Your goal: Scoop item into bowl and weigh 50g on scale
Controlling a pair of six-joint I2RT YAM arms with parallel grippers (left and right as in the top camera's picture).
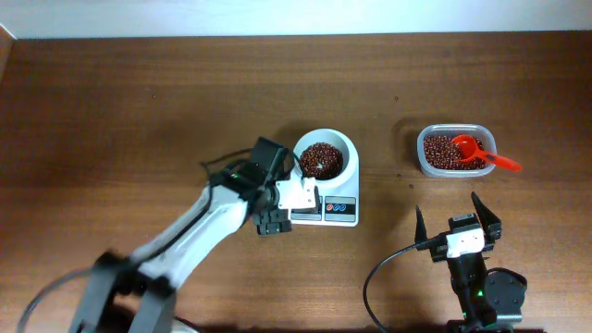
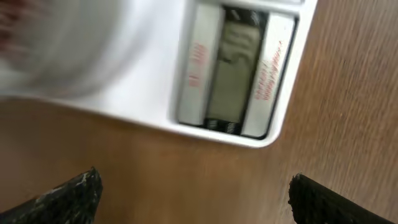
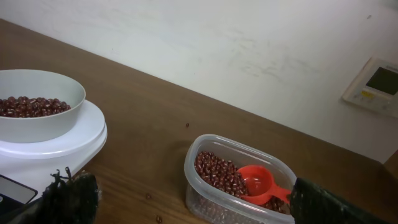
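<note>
Right gripper (image 1: 451, 213): nearest, at the right of the table (image 1: 139, 102); fingers spread wide, holding nothing, pointing toward the far side.
Left gripper (image 2: 194, 190): at the near left corner of the scale, fingers spread wide with nothing between them; bare wood lies under them, just short of the scale's edge.
Scale (image 1: 335, 211): white, in the middle of the table, its display and buttons on the near edge; the left wrist view is blurred and the reading cannot be made out.
Bowl (image 1: 344, 146): white and round, sitting on the far part of the scale.
Beans (image 1: 320, 160): small and red-brown; one pile fills the bottom of the bowl, the rest lie in the tub.
Tub (image 1: 454, 127): clear plastic with rounded corners, to the right of the scale and well apart from it, beyond the right gripper.
Scoop (image 1: 470, 148): red, its cup resting on the beans in the tub, its handle sticking out over the right rim.
Wall (image 3: 217, 37): pale, behind the table's far edge, with a small white panel (image 3: 373, 84) on it at the right.
</note>
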